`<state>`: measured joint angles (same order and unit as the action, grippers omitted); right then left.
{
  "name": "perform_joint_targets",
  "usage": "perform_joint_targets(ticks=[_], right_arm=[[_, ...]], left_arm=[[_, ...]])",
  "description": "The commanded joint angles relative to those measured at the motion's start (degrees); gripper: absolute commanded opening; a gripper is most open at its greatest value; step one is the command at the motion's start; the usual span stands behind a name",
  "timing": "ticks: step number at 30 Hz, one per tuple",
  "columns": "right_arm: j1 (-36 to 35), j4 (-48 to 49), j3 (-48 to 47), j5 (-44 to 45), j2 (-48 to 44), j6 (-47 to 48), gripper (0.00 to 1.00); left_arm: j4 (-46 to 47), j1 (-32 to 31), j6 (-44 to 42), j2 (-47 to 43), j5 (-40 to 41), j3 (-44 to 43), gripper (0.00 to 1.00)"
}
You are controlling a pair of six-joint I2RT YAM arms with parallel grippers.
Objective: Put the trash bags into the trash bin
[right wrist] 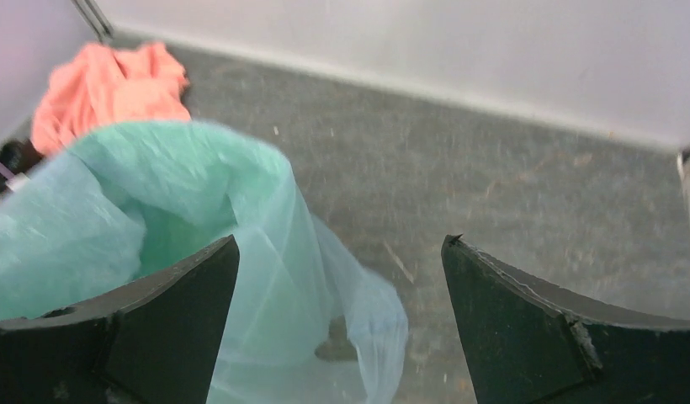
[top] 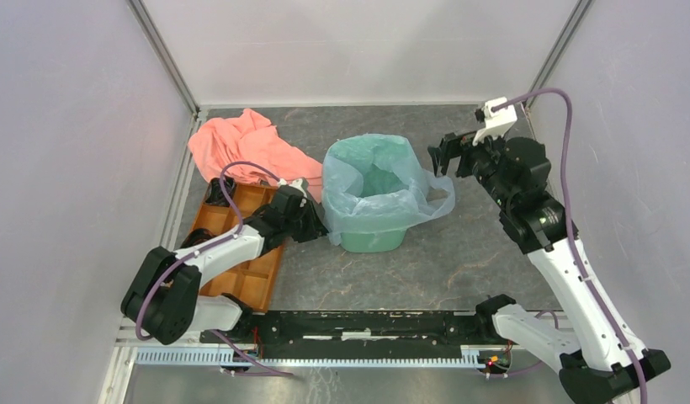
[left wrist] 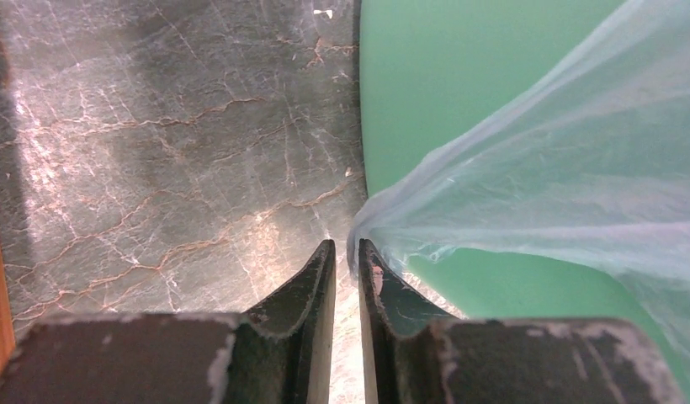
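While the crinkly pale blue plastic bag point(top: 346, 181) is lining the mint-green plastic wastebasket point(top: 371, 240) at centre, the left gripper point(left wrist: 346, 246) is sitting with jaws barely apart, one fingertip point(left wrist: 373, 263) touching the bag's bunched edge; the right gripper point(right wrist: 341, 241) is gaping wide, empty.

Pale grey walls point(top: 367, 50) stand at nine, twelve and three o'clock around a dark marbled tabletop point(top: 459, 252), evenly lit.

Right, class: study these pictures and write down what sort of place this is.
Probably a robot test cell, not a home: plain white walls box in a table, a left arm and right arm are bolted at its near edge, and props sit on it: bin, cloth, tray.
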<state>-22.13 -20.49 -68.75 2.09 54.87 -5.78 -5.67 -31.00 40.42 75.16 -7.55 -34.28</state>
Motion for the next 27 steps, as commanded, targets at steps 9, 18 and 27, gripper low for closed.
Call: perform_joint_targets(ticks=[9,18,27], right_arm=[[-6.72,-0.30,-2.74,-4.24,3.41,-4.65,0.96],[-22.10,-9.05,-9.89,-1.66,15.92,0.07,0.65],[-27.33,-9.65,-8.13,1.15,28.31,1.00,0.44]], left_arm=[[0.62,-0.20,-2.15,-1.04,-1.12,0.92,0.23],[0.54,-0.20,-1.55,-2.70,-0.30,0.90,0.23],[0.59,-0.20,-1.14,-1.92,-0.39,-0.19,0.21]])
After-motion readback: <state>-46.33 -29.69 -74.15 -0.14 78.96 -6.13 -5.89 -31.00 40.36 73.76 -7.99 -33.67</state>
